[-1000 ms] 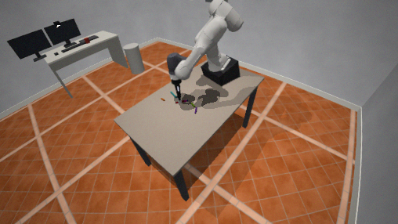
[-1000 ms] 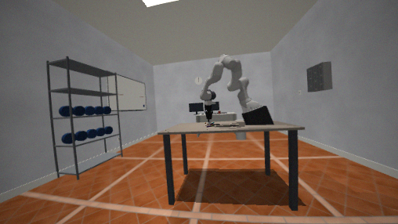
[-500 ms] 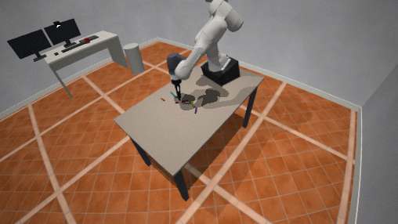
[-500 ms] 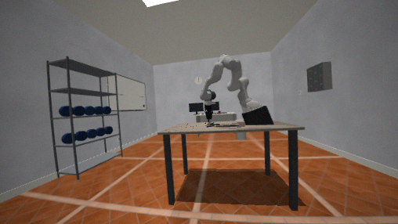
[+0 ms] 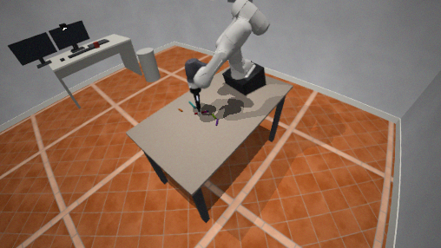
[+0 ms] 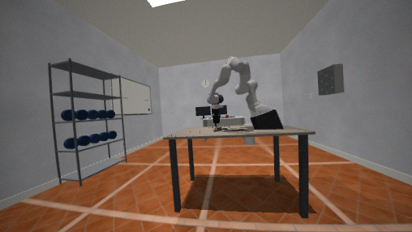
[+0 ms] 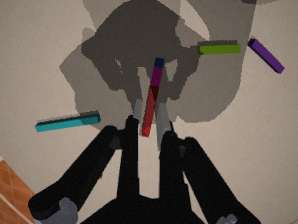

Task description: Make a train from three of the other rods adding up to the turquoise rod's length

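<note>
In the wrist view a red rod point(image 7: 149, 112), a magenta rod point(image 7: 156, 76) and a blue rod point(image 7: 158, 63) lie end to end in one line on the table. My gripper point(image 7: 149, 110) point(image 5: 198, 108) point(image 6: 216, 122) stands low over the red rod, fingers slightly apart on either side of it with small gaps showing. The turquoise rod point(image 7: 68, 123) point(image 5: 191, 104) lies apart to the left. A lime rod point(image 7: 220, 48) point(image 5: 213, 116) and a purple rod point(image 7: 266, 55) point(image 5: 216, 122) lie to the right.
An orange rod point(image 5: 181, 110) lies alone further left on the table point(image 5: 182, 147) point(image 6: 243, 132). The arm's black base point(image 5: 244, 79) stands at the table's far end. A desk with monitors point(image 5: 87, 52) and a shelf rack point(image 6: 87, 122) stand away from the table.
</note>
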Controlling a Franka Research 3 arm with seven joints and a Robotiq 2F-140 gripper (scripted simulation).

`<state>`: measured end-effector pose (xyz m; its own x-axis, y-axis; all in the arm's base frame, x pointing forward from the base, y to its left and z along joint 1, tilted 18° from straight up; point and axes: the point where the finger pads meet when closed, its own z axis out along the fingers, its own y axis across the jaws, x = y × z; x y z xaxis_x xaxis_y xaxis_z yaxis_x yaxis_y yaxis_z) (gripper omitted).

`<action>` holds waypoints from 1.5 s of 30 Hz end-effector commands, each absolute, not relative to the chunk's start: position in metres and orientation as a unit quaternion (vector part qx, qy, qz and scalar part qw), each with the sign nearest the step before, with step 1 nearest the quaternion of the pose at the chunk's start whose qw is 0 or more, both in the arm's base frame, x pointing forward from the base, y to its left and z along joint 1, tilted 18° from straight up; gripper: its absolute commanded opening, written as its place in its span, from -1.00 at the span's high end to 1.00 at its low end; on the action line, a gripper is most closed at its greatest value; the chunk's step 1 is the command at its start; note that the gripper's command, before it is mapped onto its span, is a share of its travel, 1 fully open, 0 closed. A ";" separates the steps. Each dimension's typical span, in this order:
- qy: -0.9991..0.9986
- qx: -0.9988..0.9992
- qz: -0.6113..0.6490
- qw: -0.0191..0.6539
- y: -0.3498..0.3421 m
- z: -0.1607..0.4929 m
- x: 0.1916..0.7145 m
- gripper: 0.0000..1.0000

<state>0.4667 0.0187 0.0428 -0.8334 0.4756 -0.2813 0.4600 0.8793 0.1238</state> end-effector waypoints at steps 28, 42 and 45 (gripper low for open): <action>0.957 0.244 0.024 0.156 0.018 0.061 0.462 0.71; 0.957 0.244 0.024 0.156 0.020 0.118 0.444 0.71; 0.957 0.244 0.024 0.156 0.020 0.126 0.441 0.71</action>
